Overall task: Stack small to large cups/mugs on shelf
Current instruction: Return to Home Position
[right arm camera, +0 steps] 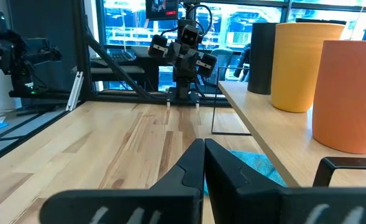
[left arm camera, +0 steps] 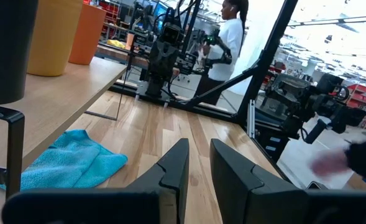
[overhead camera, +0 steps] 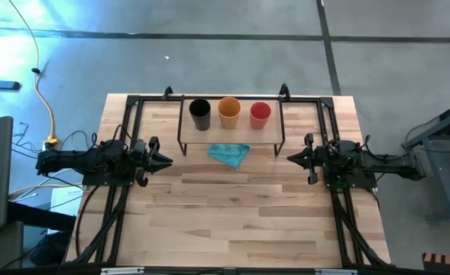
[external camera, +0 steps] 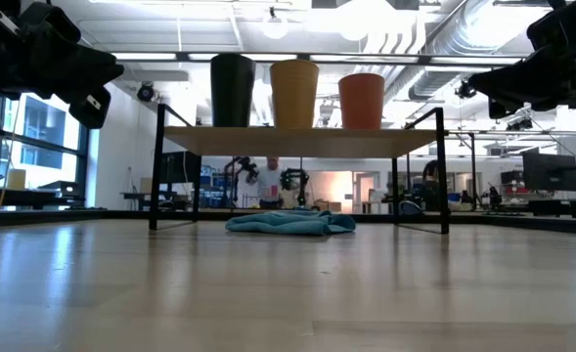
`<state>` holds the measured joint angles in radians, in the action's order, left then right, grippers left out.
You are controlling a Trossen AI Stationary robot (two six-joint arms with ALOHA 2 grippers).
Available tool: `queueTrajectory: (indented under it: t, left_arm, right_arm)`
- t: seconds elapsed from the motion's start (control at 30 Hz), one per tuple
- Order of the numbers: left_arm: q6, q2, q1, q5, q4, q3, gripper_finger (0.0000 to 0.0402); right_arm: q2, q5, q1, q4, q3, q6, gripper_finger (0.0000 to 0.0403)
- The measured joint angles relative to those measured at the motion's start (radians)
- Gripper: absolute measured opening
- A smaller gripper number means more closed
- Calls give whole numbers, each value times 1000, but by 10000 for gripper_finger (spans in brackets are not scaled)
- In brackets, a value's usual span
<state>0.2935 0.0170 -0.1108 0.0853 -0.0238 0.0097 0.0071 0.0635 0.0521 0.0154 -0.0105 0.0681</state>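
Cups in a row on the shelf (overhead camera: 209, 136), upright, not touching: black cup (overhead camera: 200, 109) tallest, yellow-orange cup (overhead camera: 229, 108) mid, red-orange cup (overhead camera: 260, 111) smallest. My left gripper (overhead camera: 166, 160) is barely parted and my right gripper (overhead camera: 293, 158) pinched together, both empty, flanking the shelf.

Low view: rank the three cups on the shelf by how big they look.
1. black cup, tallest
2. yellow-orange cup
3. red-orange cup, shortest
All stand in one row on the shelf, so nearness hardly skews this.
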Motion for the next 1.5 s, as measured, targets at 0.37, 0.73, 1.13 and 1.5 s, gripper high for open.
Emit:
queueTrajectory:
  t: [0.37,0.73,1.13,1.5]
  left_arm:
    - [0,0,0,0,0,0,56]
    - [-49,0,0,0,0,0,56]
    - [-292,0,0,0,0,0,56]
    - [-313,0,0,0,0,0,56]
  right_arm:
    - [0,1,0,0,0,0,3]
    - [0,1,0,0,0,0,3]
    - [0,6,0,0,0,0,3]
    - [0,5,0,0,0,0,3]
